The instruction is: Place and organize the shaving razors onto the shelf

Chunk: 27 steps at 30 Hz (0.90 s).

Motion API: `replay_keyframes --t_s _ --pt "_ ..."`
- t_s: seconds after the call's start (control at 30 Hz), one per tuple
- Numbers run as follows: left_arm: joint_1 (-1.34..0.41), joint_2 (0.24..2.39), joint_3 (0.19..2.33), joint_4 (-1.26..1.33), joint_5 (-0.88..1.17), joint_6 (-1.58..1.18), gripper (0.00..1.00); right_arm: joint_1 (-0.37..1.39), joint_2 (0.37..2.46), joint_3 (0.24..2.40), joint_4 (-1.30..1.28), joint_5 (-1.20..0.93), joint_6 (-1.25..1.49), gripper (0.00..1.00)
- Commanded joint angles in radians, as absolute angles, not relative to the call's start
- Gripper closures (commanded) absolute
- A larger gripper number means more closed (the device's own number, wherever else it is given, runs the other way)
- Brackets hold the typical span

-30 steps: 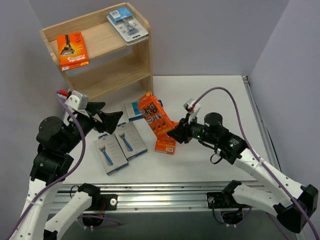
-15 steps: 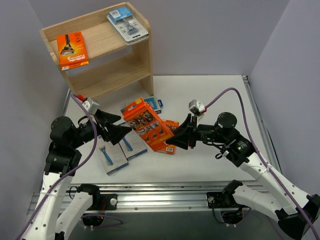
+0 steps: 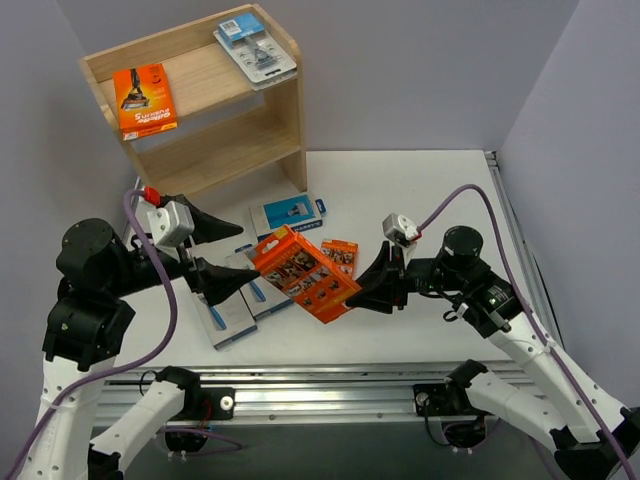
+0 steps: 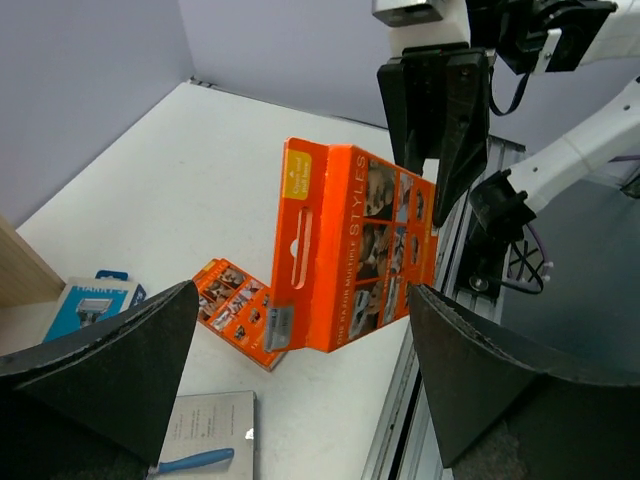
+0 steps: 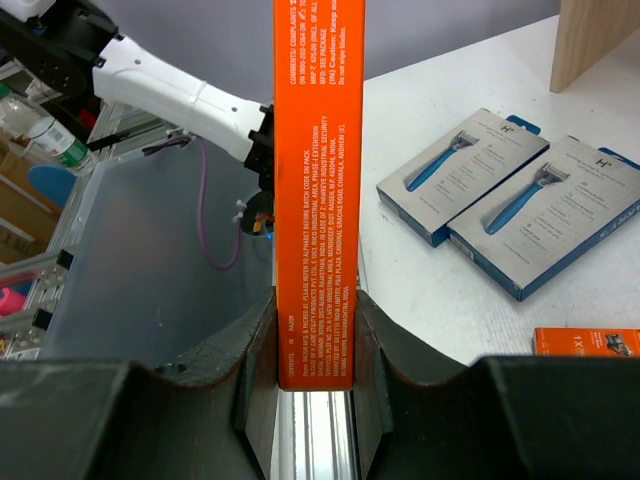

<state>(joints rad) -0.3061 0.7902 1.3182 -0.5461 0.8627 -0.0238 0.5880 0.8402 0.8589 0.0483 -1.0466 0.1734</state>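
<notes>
My right gripper (image 3: 362,290) is shut on an orange razor box (image 3: 305,275) and holds it tilted above the table; in the right wrist view the box (image 5: 315,180) stands edge-on between the pads (image 5: 315,350). My left gripper (image 3: 238,252) is open wide, and the box's free end (image 4: 360,260) lies at its fingertips without touching them. The wooden shelf (image 3: 215,150) stands at the back left. On its top lie an orange box (image 3: 145,100) and a clear blister pack (image 3: 255,50).
On the table lie a second orange box (image 3: 340,252), two grey-and-blue boxes (image 3: 225,318) (image 3: 265,292) and a smaller blue-and-white pack (image 3: 287,213). The grey-and-blue boxes also show in the right wrist view (image 5: 460,170). The table's metal front rail (image 3: 330,380) runs below the held box.
My right gripper has raised the orange box higher and carried it toward the front of the table. The left gripper has turned to face it with fingers spread.
</notes>
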Motion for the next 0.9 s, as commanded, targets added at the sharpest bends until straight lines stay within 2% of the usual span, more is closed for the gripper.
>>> replay_keyframes --t_s 0.0,0.2,0.37,0.63,0.87 --pt "-0.322 0.850 1.390 -0.693 0.902 0.077 0.05 0.575 0.793 0.841 0.109 -1.157 0.156 1.00" --pt "-0.357 0.936 1.436 -0.738 0.920 0.086 0.00 0.574 0.790 0.838 0.121 -1.218 0.158 1.00" --pt "-0.357 0.992 1.480 -0.715 0.989 0.046 0.18 0.575 0.776 0.825 0.135 -1.230 0.164 1.00" --pt "-0.359 0.991 1.466 -0.612 1.140 -0.067 0.25 0.578 0.765 0.811 0.156 -1.226 0.183 1.00" --pt "-0.362 0.976 1.445 -0.601 1.209 -0.087 0.19 0.577 0.764 0.811 0.153 -1.221 0.181 1.00"
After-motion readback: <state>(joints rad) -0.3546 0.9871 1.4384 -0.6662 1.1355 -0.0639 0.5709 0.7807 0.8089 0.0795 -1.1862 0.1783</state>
